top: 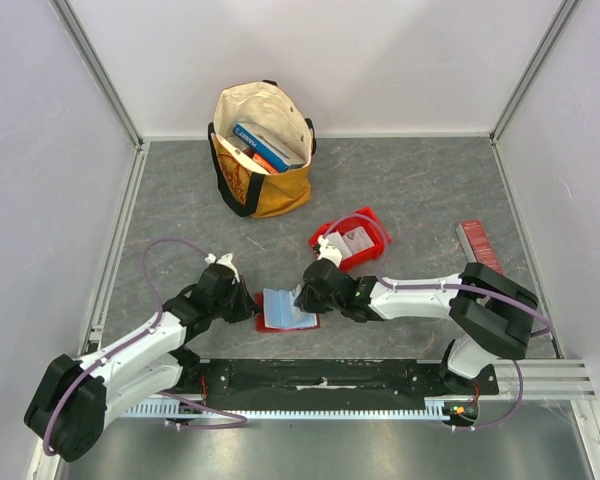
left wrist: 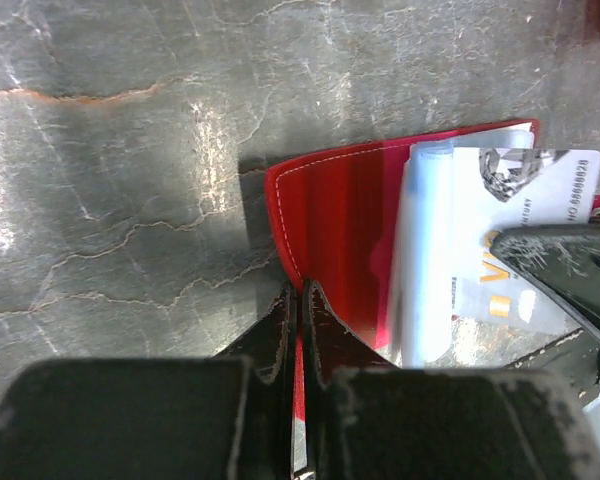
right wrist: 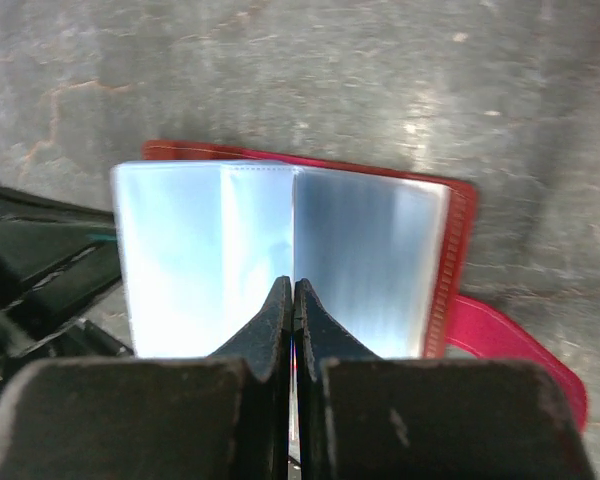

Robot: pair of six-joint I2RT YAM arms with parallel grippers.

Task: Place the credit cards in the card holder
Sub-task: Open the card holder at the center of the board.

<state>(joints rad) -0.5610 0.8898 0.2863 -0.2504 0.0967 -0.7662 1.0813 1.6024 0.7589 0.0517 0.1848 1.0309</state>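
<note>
Black left gripper (top: pixel 246 303) — fingers clamped on the left cover of the red card holder (top: pixel 287 311), which lies open at the near side of the table (top: pixel 430 190). One credit card (left wrist: pixel 540 190) lies on its pale sleeves (right wrist: pixel 360 250). Right gripper (top: pixel 304 298) fingers pressed together there — hold unclear.

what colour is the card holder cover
Card holder is red with pale edge stitching; clearest in left wrist view.

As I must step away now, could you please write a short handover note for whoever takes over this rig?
Left fingers: shut on the cover edge of the open dark red leather-like card holder.
Right fingers: shut on a white credit card, over the holder's clear sleeves.
Done: no card visibly seated yet.
Left: seat this card, then the pale cards in the bright red plastic bin.
</note>
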